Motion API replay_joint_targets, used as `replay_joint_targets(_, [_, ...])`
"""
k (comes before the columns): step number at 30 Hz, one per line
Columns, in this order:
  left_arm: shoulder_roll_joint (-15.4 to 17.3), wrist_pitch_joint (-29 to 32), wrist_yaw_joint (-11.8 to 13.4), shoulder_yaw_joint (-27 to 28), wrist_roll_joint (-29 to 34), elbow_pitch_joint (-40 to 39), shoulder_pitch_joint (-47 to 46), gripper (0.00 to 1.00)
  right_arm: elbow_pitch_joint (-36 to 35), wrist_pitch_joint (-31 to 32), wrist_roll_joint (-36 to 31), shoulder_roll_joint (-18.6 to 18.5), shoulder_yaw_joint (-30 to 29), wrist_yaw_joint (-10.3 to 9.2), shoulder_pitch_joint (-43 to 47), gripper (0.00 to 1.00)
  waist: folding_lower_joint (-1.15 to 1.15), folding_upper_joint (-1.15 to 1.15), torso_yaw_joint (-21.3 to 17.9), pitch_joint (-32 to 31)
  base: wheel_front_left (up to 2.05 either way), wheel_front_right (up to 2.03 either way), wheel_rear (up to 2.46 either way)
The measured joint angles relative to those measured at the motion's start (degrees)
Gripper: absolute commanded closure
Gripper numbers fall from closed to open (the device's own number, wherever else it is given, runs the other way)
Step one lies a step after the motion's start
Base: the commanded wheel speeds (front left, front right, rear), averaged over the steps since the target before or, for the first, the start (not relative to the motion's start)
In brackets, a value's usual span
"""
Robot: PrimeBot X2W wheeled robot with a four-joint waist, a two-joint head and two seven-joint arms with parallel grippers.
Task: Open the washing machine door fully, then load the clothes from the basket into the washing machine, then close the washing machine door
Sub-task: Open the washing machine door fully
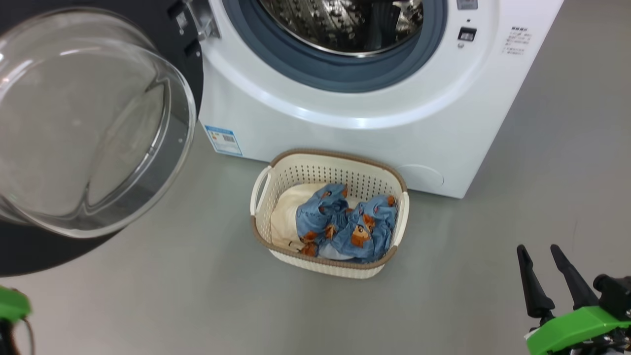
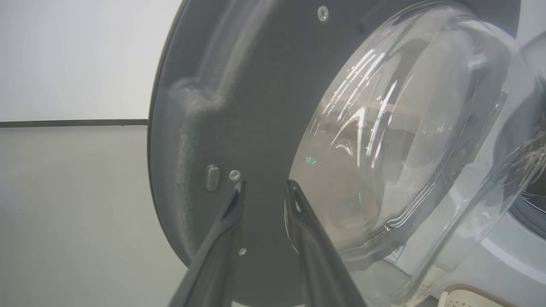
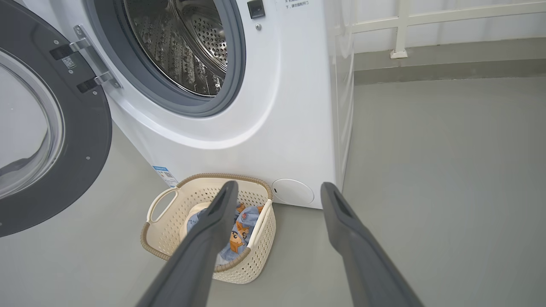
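The washing machine door (image 1: 88, 123) is swung wide to the left, its clear glass bowl facing me. The white washing machine (image 1: 345, 138) shows its grey ring and steel drum (image 1: 345, 22). In front of it on the floor stands the cream basket (image 1: 266, 187), holding the clothes (image 1: 350, 227): blue bear-print fabric over a cream cloth (image 1: 286, 212). My left gripper (image 2: 264, 189) is open, fingers slightly apart and empty, tips close to the door's (image 2: 239, 106) dark inner face. My right gripper (image 1: 537, 251) is wide open and empty, low right of the basket (image 3: 170, 200).
Grey floor lies all around the basket and to the machine's right. The open door (image 3: 85, 140) juts out over the floor on the left. A white railing (image 3: 401, 25) runs along the far wall behind the machine.
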Motion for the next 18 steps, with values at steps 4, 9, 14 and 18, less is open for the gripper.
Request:
replay_joint_targets(4, [-1.5, 0.0, 0.0, -2.9, -1.3, -3.8, 4.4, 0.13, 0.2, 0.0, 0.0, 0.2, -0.3, 0.0, 1.2, 0.0, 0.0, 0.0, 0.0, -1.7, 0.0, 0.0, 0.0])
replay_joint_targets(9, [-4.2, 0.0, 0.0, -4.9, -1.2, -9.6, 12.2, 0.0, 0.2, 0.0, 0.0, 0.7, -0.4, 0.0, 2.5, 0.0, 0.0, 0.0, -0.3, -4.2, 0.0, 0.0, 0.0])
replay_joint_targets(14, [-6.0, 0.0, 0.0, -5.9, -1.2, -12.8, 16.3, 0.0, 0.4, 0.0, 0.0, 1.3, -0.3, 0.0, 3.5, 0.0, 0.0, 0.0, -1.3, -6.0, 0.0, 0.0, 0.0])
replay_joint_targets(18, [-6.2, 0.0, 0.0, -10.5, -2.8, -15.2, 18.8, 0.0, 0.3, 0.0, 0.1, 1.5, -0.3, 0.0, 3.6, 0.0, 0.0, 0.0, -2.6, -6.8, 0.0, 0.0, 0.0])
